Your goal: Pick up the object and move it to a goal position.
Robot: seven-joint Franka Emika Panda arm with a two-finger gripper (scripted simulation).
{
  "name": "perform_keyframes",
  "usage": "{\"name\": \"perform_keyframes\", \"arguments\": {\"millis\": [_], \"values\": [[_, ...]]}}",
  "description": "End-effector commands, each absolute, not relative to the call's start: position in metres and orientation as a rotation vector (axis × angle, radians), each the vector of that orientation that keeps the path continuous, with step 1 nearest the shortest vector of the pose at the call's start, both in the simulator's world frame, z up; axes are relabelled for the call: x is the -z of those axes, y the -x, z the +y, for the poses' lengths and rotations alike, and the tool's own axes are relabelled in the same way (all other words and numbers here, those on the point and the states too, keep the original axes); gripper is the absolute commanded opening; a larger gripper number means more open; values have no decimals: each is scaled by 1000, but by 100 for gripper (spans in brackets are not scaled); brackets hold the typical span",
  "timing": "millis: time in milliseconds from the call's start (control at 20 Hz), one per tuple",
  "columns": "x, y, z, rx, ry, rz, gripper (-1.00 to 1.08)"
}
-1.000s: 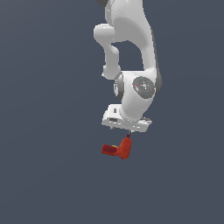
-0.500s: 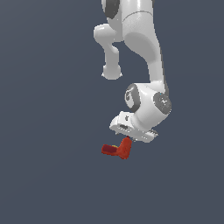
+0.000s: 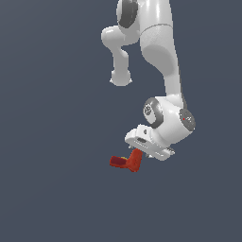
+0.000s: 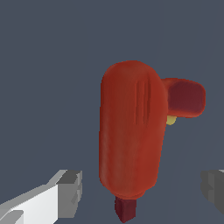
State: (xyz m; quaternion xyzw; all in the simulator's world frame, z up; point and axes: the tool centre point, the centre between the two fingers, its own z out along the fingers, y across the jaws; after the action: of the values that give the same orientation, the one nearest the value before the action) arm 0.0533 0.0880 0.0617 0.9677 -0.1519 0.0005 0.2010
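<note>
A white arm's gripper (image 3: 137, 153) hangs just above the red drill-shaped object (image 3: 126, 161) lying on a plain dark grey floor (image 3: 52, 189), its fingers (image 4: 70, 192) spread wide to either side of the object's body in the wrist view, touching nothing.

flat grey-blue surface (image 3: 52, 189), plain, no edge visible. only the red-orange object (image 3: 126, 161) lies on it, about 6 o'clock from exterior view centre.
</note>
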Motion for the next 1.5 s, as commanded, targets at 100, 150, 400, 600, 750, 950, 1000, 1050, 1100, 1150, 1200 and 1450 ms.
{"name": "perform_keyframes", "arguments": {"millis": [100, 150, 400, 600, 750, 950, 1000, 1050, 1100, 1150, 1200, 1450], "values": [[-58, -56, 91, -20, -2680, -443, 108], [-57, -56, 92, -21, -2678, -445, 108], [-55, -55, 91, -20, -2679, -443, 108], [-41, -55, 85, -21, -2677, -445, 108], [-32, -54, 80, -22, -2677, -445, 108], [-30, -54, 80, -22, -2677, -445, -100], [-30, -54, 80, -22, -2677, -445, -100], [-30, -54, 80, -22, -2677, -445, -100], [-30, -54, 80, -22, -2677, -445, -100], [-30, -54, 80, -22, -2677, -445, -100], [-30, -54, 80, -22, -2677, -445, -100], [-32, -54, 81, -24, -2678, -445, -100]]}}
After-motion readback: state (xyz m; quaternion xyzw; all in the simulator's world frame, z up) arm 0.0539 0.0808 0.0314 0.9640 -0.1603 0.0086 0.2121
